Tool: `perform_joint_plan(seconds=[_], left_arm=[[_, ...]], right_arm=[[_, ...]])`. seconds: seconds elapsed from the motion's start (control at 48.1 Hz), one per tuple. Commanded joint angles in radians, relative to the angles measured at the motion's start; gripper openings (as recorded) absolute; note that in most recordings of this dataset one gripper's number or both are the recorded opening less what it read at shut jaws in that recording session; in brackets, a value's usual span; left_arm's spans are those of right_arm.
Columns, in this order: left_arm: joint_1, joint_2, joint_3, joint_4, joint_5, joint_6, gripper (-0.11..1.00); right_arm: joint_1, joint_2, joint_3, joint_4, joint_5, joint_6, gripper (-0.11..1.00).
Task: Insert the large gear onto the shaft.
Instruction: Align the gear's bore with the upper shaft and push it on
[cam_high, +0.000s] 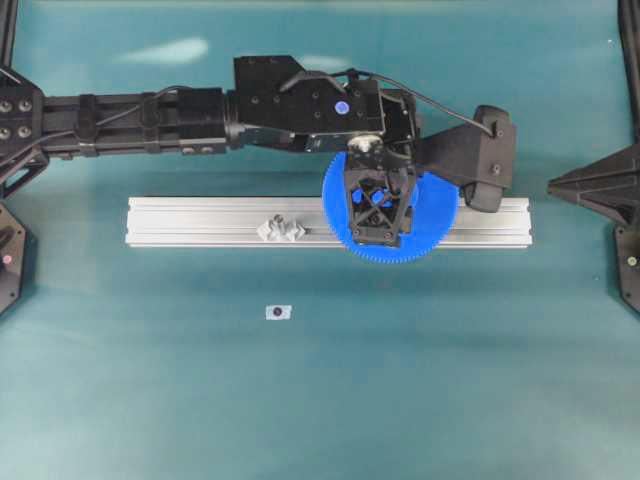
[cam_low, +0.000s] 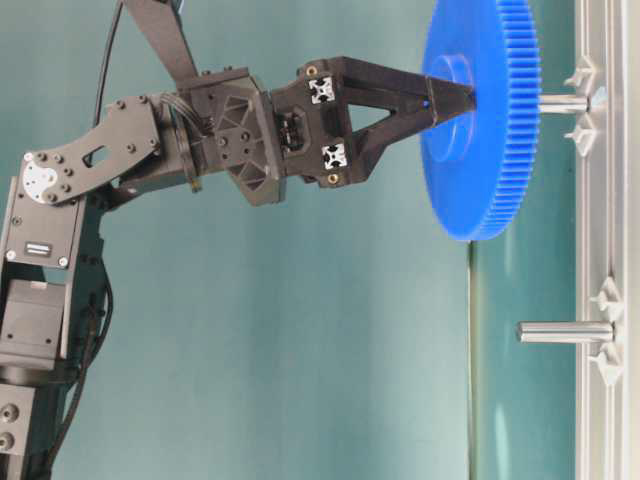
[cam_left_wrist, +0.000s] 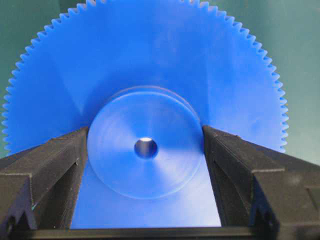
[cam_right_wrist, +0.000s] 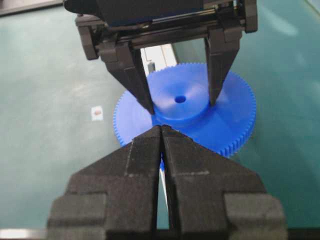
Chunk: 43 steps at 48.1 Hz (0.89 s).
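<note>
Clamping our left claw (cam_left_wrist: 145, 165) on the raised hub of the large gear (cam_high: 392, 218), we are holding the blue disc flat, directly above the shaft (cam_low: 562, 102). Both fingers (cam_right_wrist: 135, 75) are pressing the hub from opposite sides, at nine and three o'clock in the left wrist view, which is leaving the small centre hole uncovered between them. A pale glint is showing inside that hole; we judge it to be the pin's tip, lined up underneath.

From table level, the gear is sitting at the pin's top end, with most of the pin still showing between the disc and the grooved aluminium rail (cam_high: 200, 222) that carries it. So the gear is not yet seated. A second, look-alike pin (cam_low: 565, 331) is standing bare further along the rail.

Our right claw (cam_right_wrist: 161, 131) is pressed together and holding nothing, with its tips well clear of the gear.

On the teal worktop (cam_high: 450, 380), a small white tag (cam_high: 278, 312) is lying well apart from the rail.
</note>
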Motion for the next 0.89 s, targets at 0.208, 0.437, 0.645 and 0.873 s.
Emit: perform_joint_plan(seconds=[0.208, 0.437, 0.645, 0.873], left_arm=[[0.003, -0.018, -0.032, 0.002, -0.006, 0.003, 0.76], [0.003, 0.006, -0.032, 0.002, -0.018, 0.002, 0.76], [0.015, 0.009, -0.032, 0.002, -0.026, 0.002, 0.76], [0.038, 0.011, -0.032, 0.002, -0.035, 0.003, 0.76]], right_arm=[[-0.002, 0.008, -0.014, 0.002, -0.005, 0.009, 0.07], [-0.003, 0.008, -0.014, 0.002, -0.005, 0.009, 0.07], [-0.003, 0.005, -0.014, 0.002, -0.005, 0.009, 0.07], [-0.003, 0.000, -0.012, 0.002, -0.003, 0.009, 0.07]])
